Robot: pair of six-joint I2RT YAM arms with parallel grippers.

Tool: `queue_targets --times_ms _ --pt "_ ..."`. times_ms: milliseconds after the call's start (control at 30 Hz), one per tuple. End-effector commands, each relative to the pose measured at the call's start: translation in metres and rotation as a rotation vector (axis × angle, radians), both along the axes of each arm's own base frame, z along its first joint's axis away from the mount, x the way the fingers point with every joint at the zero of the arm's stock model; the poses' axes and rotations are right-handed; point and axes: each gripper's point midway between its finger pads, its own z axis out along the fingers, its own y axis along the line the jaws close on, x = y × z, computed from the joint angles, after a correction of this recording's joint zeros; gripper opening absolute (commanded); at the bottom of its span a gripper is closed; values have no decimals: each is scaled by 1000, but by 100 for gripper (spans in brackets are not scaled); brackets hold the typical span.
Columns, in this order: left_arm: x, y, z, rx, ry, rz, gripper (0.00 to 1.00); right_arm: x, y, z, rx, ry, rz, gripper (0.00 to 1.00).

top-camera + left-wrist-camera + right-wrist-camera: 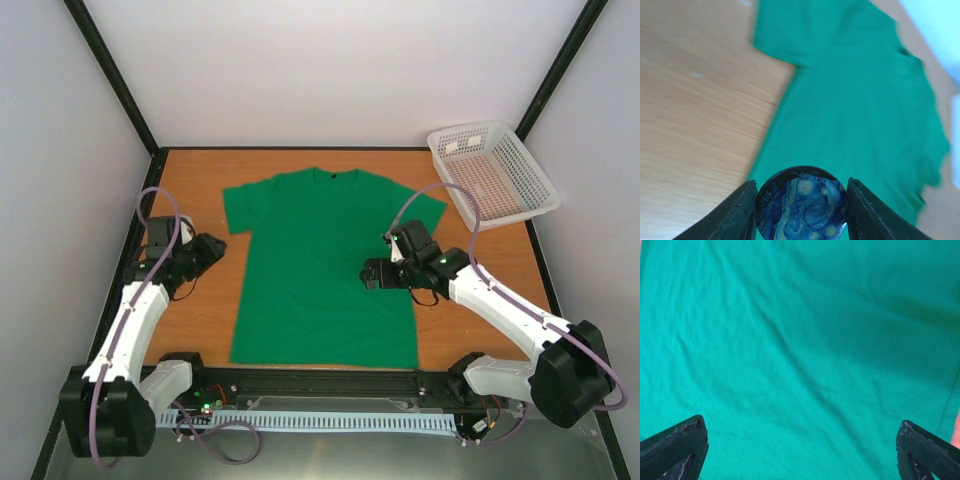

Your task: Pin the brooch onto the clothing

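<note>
Brooch clamped in left pincer, over tabletop off 9 o'clock edge of shirt; right pincer gaping, empty, over shirt.

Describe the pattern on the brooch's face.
The brooch: blue swirls, pale yellow spots; best in left wrist view.

My left arm reaches up the left side from its base, elbow bent and wrist turned inward, so the left gripper points toward the middle. On its wrist camera I see both fingers pressed against the edges of the brooch, whose face is toward the lens. My right arm stretches on a slant from its base toward the centre, and the right gripper is aimed down and leftward, its fingers wide apart at the lower corners of its wrist view.
</note>
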Motion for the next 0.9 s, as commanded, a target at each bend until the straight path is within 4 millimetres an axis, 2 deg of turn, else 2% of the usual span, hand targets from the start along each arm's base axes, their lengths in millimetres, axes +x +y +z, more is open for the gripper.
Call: queue_targets --times_ms 0,67,200,267,333,467,567,600,700,800,867 --pt "0 -85 48 -253 -226 -378 35 25 6 29 131 -112 5 100" --pt "-1 -110 60 -311 -276 -482 34 25 13 37 236 -141 13 100" --pt "-3 -152 76 -426 -348 -694 33 29 23 48 317 -186 53 100" --pt "-10 -172 79 -507 -360 -801 32 28 35 62 381 -239 130 100" --pt "-19 -187 81 -560 -344 -898 33 20 45 85 453 -354 236 100" --pt "-35 -205 85 -633 -317 -1062 33 11 43 126 423 -629 390 100" --pt "-44 -213 86 -654 -309 -1158 33 10 46 146 415 -813 478 100" --pt "-47 -216 87 -649 -318 -1184 34 8 50 149 435 -864 513 100" --pt "-63 -231 94 -683 -339 -1285 33 -15 68 154 514 -959 741 99" --pt "-75 -247 94 -707 -319 -1371 33 -19 76 157 500 -994 860 99" --pt "-82 -257 91 -710 -296 -1414 32 -29 80 149 459 -1020 989 96"
